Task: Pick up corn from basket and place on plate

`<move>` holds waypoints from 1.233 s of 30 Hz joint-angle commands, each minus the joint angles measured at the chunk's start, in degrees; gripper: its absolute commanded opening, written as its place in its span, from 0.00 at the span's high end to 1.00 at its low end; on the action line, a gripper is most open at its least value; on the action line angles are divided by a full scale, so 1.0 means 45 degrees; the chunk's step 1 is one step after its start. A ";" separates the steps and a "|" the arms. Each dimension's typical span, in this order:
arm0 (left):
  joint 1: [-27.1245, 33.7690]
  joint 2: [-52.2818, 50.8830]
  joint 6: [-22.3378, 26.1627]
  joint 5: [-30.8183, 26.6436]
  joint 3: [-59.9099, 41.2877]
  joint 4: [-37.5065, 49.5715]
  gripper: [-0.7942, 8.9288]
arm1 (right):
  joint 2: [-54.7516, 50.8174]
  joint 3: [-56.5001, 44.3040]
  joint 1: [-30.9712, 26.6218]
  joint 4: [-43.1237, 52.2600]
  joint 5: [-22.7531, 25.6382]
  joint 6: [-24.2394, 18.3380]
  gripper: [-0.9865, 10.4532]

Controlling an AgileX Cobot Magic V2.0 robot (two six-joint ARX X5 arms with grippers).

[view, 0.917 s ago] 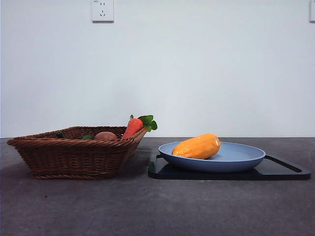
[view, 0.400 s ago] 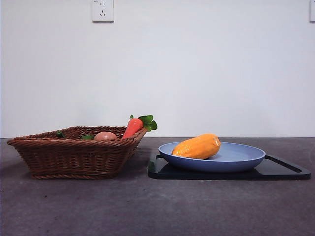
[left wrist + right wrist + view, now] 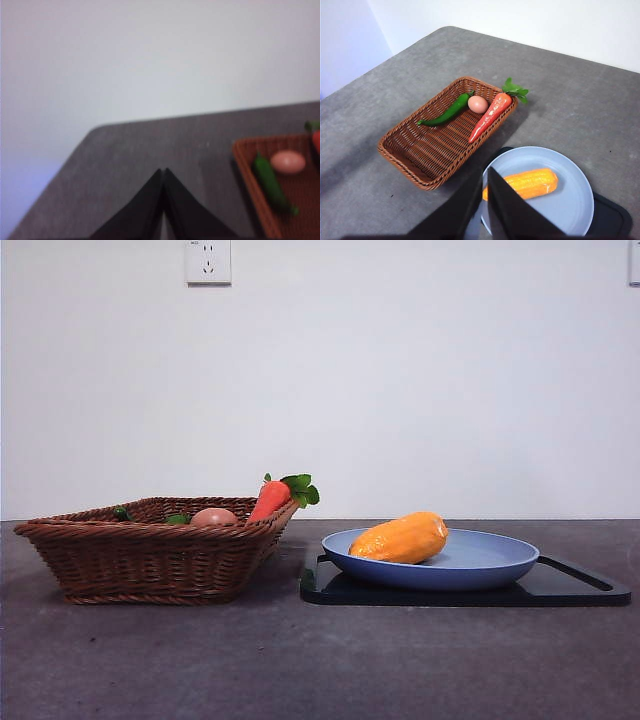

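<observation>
From my low front camera I can see only the tops of the things inside the basket (image 3: 150, 558); its woven wall hides the rest. A green bit pokes up over the rim there, too small to name from that view. My left wrist camera is blurry, and it shows only one corner of the basket, cut off at the edge.

I count one basket, and in it one green pepper (image 3: 445, 114), one egg (image 3: 478, 104) and one carrot (image 3: 490, 116) with green leaves. The carrot's leafy end leans out over the basket rim on the plate's side. To the right of the basket I count one plate (image 3: 495, 565), light blue, sitting on one black tray (image 3: 585, 588). The tray is just beside the basket.

The one corn (image 3: 401, 538) lies on its side on the plate, on the half nearer the basket.

No arm shows in the front camera. My left gripper (image 3: 163, 172) hangs above bare table, off to the side of the basket away from the plate, its two jaws pressed together. My right gripper (image 3: 486, 172) hangs high, short of the plate on my side, looking down on everything, its jaws also pressed together and holding nothing.
</observation>
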 commanded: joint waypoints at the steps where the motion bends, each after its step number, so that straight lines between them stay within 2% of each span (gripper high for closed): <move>1: 0.0155 -0.0719 -0.0291 -0.0044 -0.0918 0.0121 0.91 | 0.0087 0.0248 0.0044 0.0136 0.0005 0.0112 0.91; 9: 0.0233 -0.2438 -0.1049 -0.0039 -0.2827 -0.0117 0.91 | 0.0087 0.0248 0.0044 0.0136 0.0005 0.0112 0.91; 17: 0.0233 -0.3716 -0.1311 -0.0039 -0.3453 -0.1753 0.91 | 0.0087 0.0248 0.0044 0.0136 0.0005 0.0112 0.91; 27: 0.0233 -0.3696 -0.1651 0.0019 -0.3623 -0.2968 0.91 | 0.0087 0.0248 0.0044 0.0151 0.0005 0.0112 0.91; 37: 0.0228 -0.3691 -0.1773 0.0117 -0.3735 -0.2880 0.91 | 0.0087 0.0248 0.0044 0.0228 0.0005 0.0107 0.91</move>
